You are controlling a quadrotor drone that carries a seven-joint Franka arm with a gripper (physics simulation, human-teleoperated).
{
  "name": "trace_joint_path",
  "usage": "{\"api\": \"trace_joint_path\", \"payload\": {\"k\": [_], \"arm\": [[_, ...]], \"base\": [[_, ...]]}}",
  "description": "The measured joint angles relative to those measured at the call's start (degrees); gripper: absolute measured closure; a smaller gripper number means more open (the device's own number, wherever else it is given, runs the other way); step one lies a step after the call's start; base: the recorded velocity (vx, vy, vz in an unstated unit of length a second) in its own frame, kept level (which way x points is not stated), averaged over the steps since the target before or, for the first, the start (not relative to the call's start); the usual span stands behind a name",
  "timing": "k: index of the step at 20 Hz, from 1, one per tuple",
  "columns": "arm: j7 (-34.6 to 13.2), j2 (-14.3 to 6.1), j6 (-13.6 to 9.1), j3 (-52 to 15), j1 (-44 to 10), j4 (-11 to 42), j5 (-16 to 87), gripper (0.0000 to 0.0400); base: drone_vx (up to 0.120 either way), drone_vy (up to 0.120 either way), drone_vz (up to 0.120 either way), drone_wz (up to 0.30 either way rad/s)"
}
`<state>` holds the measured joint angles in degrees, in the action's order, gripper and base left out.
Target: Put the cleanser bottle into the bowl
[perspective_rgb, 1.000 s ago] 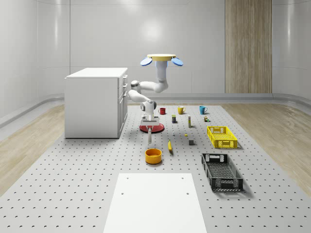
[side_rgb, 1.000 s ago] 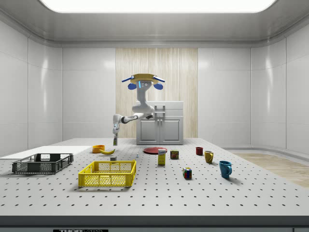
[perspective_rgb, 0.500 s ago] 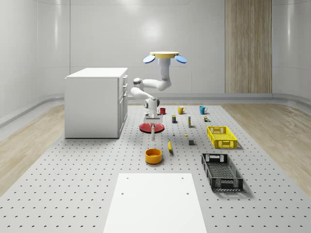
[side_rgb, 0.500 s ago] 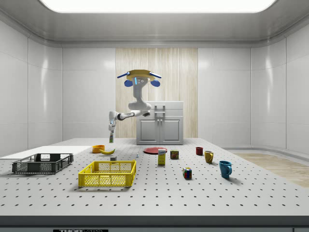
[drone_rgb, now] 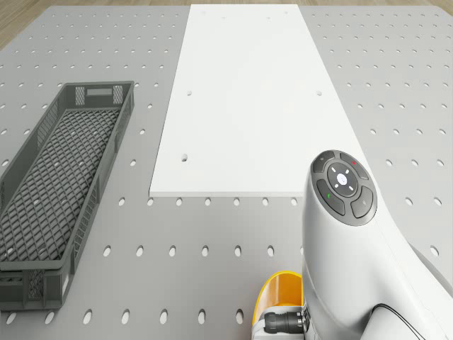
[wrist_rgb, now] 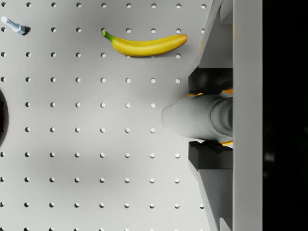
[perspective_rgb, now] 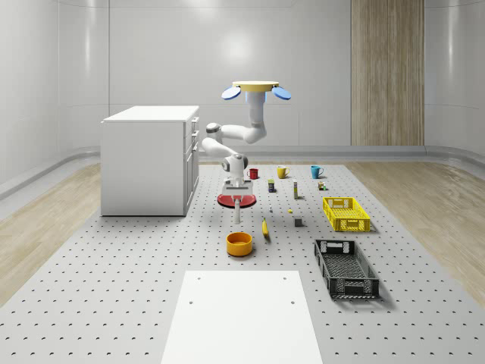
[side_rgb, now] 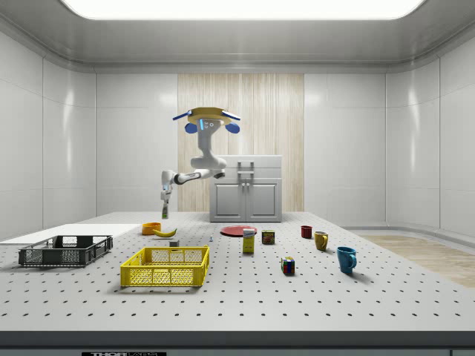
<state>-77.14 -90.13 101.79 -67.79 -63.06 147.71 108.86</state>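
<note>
The drone (perspective_rgb: 255,89) hovers above the table (perspective_rgb: 136,273), roughly over the red plate (perspective_rgb: 227,202). Its arm reaches down and forward to the gripper (perspective_rgb: 237,200), which is shut on the white cleanser bottle (perspective_rgb: 237,213). The bottle hangs upright in the air, between the plate and the orange bowl (perspective_rgb: 239,243). In the side view the bottle (side_rgb: 164,213) is above and just right of the bowl (side_rgb: 151,228). In the wrist view the black pads (wrist_rgb: 209,79) clamp the bottle (wrist_rgb: 190,118), with slivers of the bowl (wrist_rgb: 227,91) behind it.
A banana (perspective_rgb: 265,227) lies just right of the bowl, and a bolt (wrist_rgb: 14,26) lies farther off. A black crate (perspective_rgb: 345,267) and a yellow crate (perspective_rgb: 345,213) stand at the right, a white cabinet (perspective_rgb: 150,159) at the left, a white sheet (perspective_rgb: 239,315) in front.
Drone and arm have shifted toward the side view's left and slightly up, carrying the bottle nearer to the bowl. The grip on the bottle is unchanged.
</note>
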Motion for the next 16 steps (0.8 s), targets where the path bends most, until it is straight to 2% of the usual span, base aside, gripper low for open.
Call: {"api": "trace_joint_path", "payload": {"k": [7,10,14,16], "arm": [[0.07,-0.05,0.04,0.00,-0.02,0.00,-0.03,0.0257],[0.08,-0.07,0.06,0.00,-0.02,0.00,-0.04,0.0257],[0.09,-0.09,0.08,0.00,-0.03,0.00,-0.05,0.0257],[0.09,-0.10,0.09,0.00,-0.04,0.00,-0.05,0.0257]], "base": [[0.120,0.000,0.000,0.000],[0.120,0.067,0.000,0.000],[0.120,0.000,-0.100,0.000],[0.020,0.000,-0.020,0.000]]}}
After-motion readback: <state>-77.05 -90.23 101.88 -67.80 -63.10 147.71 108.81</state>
